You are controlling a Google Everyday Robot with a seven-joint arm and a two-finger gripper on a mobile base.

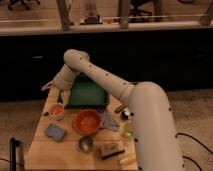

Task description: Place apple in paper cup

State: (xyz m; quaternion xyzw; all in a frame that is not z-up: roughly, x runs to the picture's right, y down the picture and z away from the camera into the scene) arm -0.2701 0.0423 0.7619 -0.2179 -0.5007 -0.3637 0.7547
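gripper (49, 87): open, nothing in it, hanging over the table's (60, 152) far-left side  
apple (56, 107): looks like it's sitting in the paper cup (57, 114)  
paper cup: upright, just left of the orange bowl (87, 121)

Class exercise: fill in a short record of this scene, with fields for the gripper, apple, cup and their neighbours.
gripper: open, empty, over the far left corner of the table
apple: in the cup's mouth
cup: white, upright, near the left edge
bowl: orange, right of cup
tray: green, behind bowl
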